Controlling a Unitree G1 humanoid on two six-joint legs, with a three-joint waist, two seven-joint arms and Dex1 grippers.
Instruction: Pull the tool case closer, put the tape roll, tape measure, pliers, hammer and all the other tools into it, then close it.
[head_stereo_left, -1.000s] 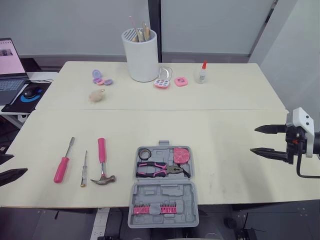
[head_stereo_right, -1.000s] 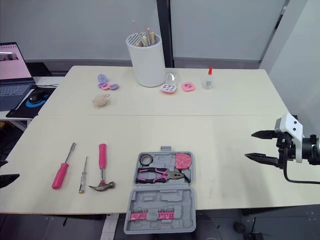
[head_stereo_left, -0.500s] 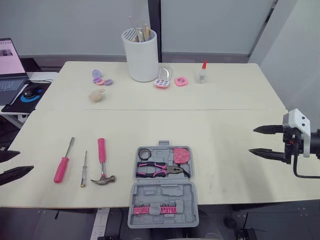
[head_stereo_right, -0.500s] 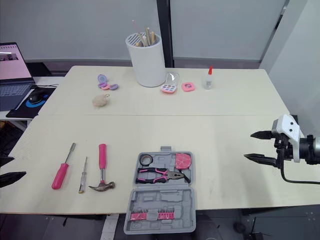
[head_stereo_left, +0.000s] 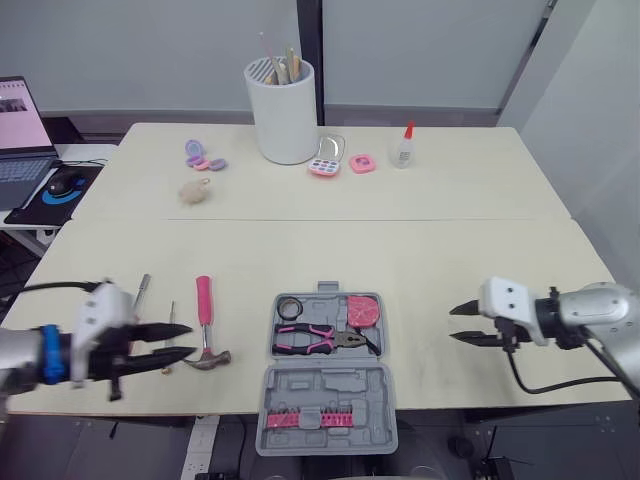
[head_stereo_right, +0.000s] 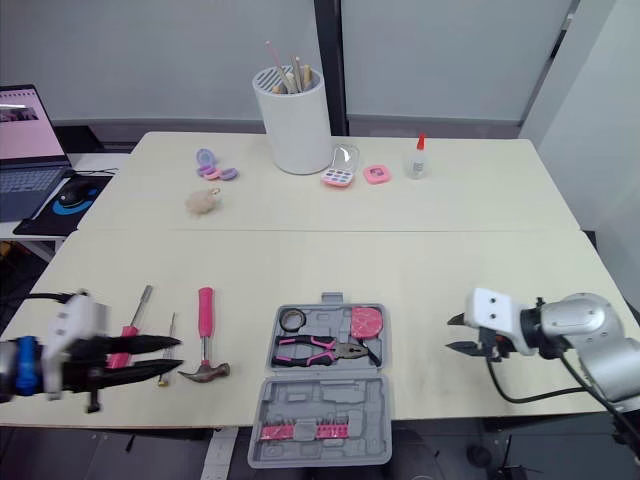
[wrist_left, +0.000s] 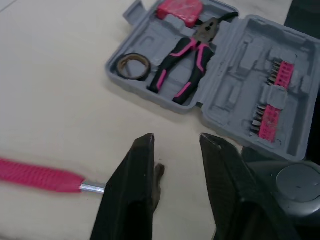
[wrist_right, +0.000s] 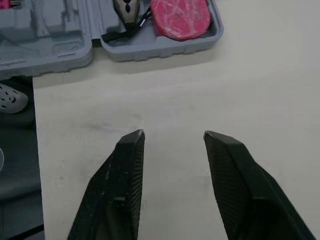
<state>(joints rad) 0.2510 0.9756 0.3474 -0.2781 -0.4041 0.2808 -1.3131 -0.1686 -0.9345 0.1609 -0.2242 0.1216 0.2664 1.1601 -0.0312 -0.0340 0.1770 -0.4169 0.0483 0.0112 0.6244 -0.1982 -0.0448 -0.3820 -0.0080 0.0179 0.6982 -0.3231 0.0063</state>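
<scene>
The grey tool case (head_stereo_left: 327, 390) lies open at the table's near edge, its lid hanging over the edge. Its tray holds the tape roll (head_stereo_left: 290, 307), the pink-handled pliers (head_stereo_left: 320, 338) and the pink tape measure (head_stereo_left: 362, 311). Left of the case lie the pink-handled hammer (head_stereo_left: 204, 305), a small screwdriver (head_stereo_left: 169, 320) and a pink-handled screwdriver (head_stereo_left: 140, 290), partly hidden by my left arm. My left gripper (head_stereo_left: 190, 340) is low over the screwdrivers, its tips by the hammer head (wrist_left: 158, 175), open with bare table in the gap. Right of the case, my right gripper (head_stereo_left: 455, 324) is open over bare table.
At the back stand a white holder of sticks (head_stereo_left: 281, 110), a glue bottle (head_stereo_left: 403, 146), small pink cases (head_stereo_left: 326, 162), purple bits (head_stereo_left: 200, 156) and a fluffy ball (head_stereo_left: 192, 190). A laptop (head_stereo_left: 15, 130) and mouse (head_stereo_left: 62, 183) sit on a side table at the left.
Both arms have swung in from beyond the table's sides: the left gripper to the hammer head, the right one to just right of the case. Both pairs of fingers stand closer together.
</scene>
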